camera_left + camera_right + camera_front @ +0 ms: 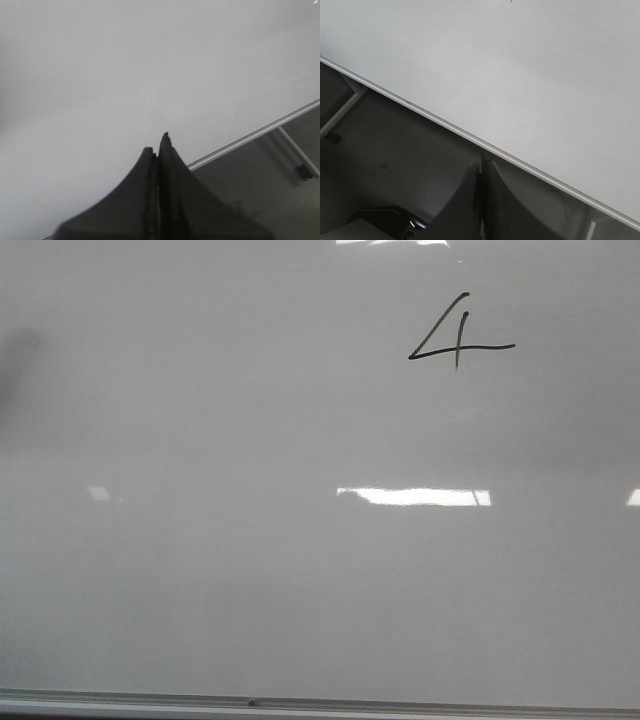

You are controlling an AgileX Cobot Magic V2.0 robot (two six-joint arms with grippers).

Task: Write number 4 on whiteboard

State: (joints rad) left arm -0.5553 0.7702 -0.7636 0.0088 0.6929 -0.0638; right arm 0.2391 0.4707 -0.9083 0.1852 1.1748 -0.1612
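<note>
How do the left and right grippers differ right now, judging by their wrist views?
The left gripper has its tips over the whiteboard surface, just inside the silver frame edge; the right gripper sits outside the frame edge, over the darker area beside the board. The left gripper's fingers look black and pointed; the right gripper's look just as black and pointed in its view. Both have fingers pressed together with nothing visible between them, and neither is near the number 4.

dull grey floor [395, 150] below, scuffed, dark marks; thin pale metal stand legs [295, 150] over it; bright ceiling-light glare [415, 496], dim even lighting.
</note>
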